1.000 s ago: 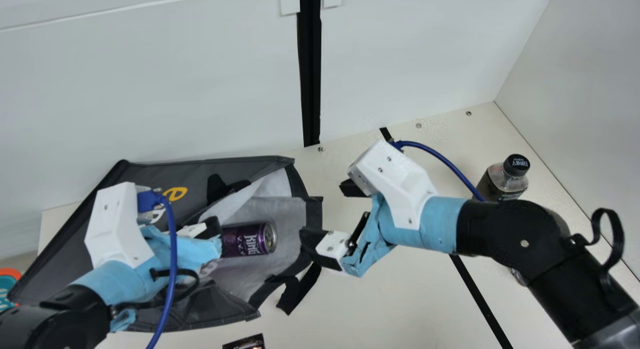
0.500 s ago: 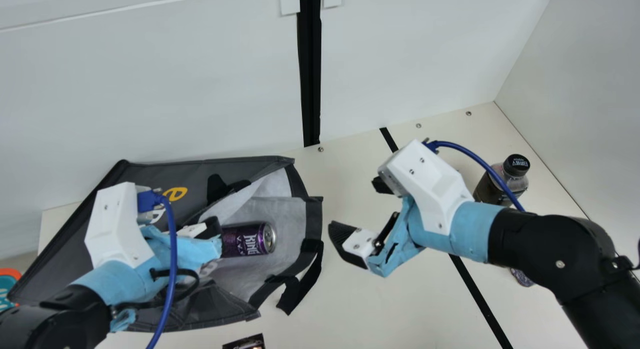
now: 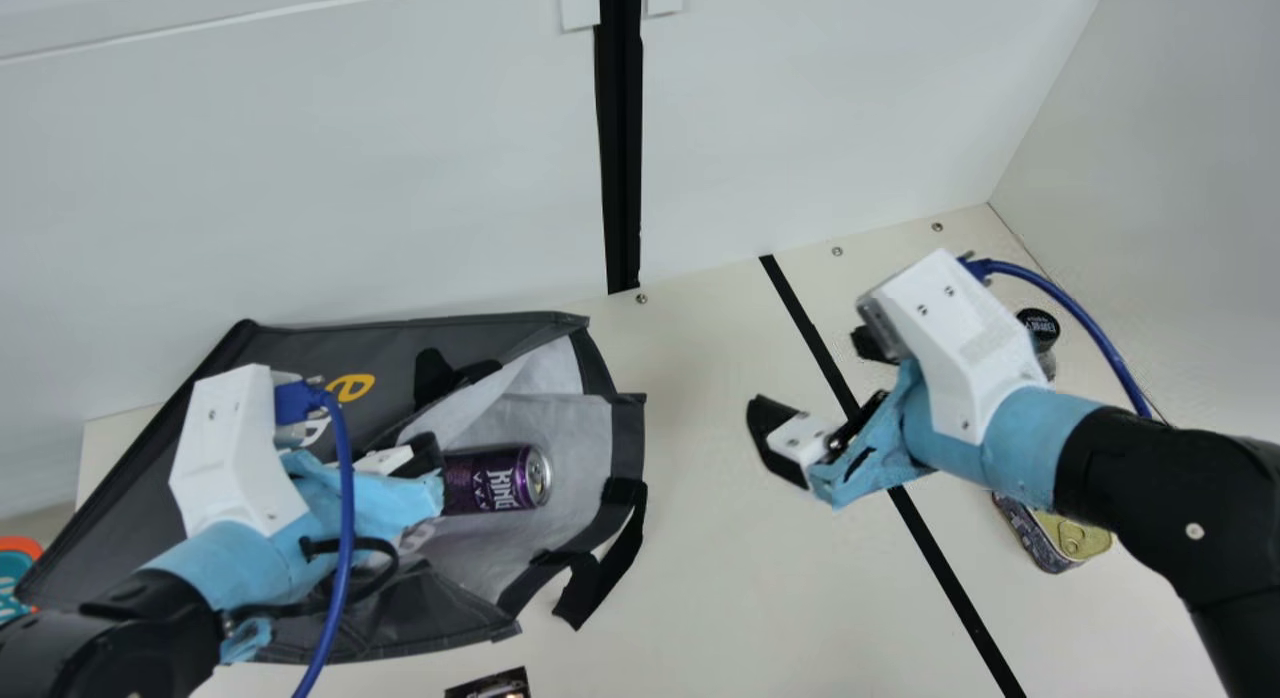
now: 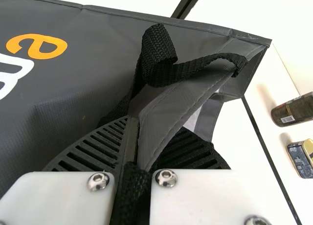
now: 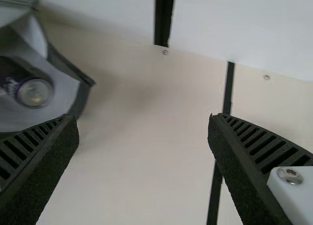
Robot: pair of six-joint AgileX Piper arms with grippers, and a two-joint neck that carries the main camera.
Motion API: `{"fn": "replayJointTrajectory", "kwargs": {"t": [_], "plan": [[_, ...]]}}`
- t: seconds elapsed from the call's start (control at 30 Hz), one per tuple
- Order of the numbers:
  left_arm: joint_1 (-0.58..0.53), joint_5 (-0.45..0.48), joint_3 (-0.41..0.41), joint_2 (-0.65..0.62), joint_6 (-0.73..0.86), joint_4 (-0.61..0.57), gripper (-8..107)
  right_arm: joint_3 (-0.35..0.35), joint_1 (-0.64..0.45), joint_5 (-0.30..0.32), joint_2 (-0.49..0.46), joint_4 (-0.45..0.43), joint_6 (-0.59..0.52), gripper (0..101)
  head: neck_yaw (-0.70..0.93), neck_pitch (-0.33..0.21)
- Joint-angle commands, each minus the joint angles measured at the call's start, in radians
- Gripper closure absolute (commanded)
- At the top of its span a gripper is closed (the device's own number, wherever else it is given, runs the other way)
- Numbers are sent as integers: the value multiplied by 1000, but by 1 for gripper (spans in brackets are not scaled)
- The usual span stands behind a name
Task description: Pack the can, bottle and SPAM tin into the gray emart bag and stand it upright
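Observation:
My left gripper (image 3: pixel 422 462) is over the gray emart bag (image 3: pixel 330 363), which lies on its side. In the left wrist view my left gripper (image 4: pixel 134 146) is shut on the bag's edge and strap (image 4: pixel 159 54). The purple can (image 3: pixel 497 478) lies inside the bag's mouth. Right of the bag, my right gripper (image 3: pixel 808 366) stands open above the table; its fingers are wide apart with nothing between them in the right wrist view (image 5: pixel 144 132). The bottle (image 3: pixel 1040 328) stands at the right, partly behind the right arm. The SPAM tin (image 3: pixel 1060 533) lies nearer, partly under that arm.
A dark printed item (image 3: pixel 490 686) is at the near edge of the main view. A teal and orange object (image 3: pixel 14 578) sits at the far left. White walls (image 3: pixel 820 108) stand behind and right. Loose bag handle (image 3: pixel 605 568) trails onto the table.
My right gripper has moved right, away from the bag's mouth, staying open. The SPAM tin has come into fuller view, while the arm now covers more of the bottle. My left arm has kept still.

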Motion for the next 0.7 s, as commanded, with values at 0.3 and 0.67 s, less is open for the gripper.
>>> {"fn": "replayJointTrajectory", "kwargs": {"t": [0.3, 0.67], "plan": [[0, 0, 0, 0, 0, 0, 107, 4, -74, -19, -25, -162, 160, 6, -1, -23], [0, 0, 0, 0, 0, 0, 107, -7, -33, 30, -87, -456, 496, 6, -1, -23]]}}
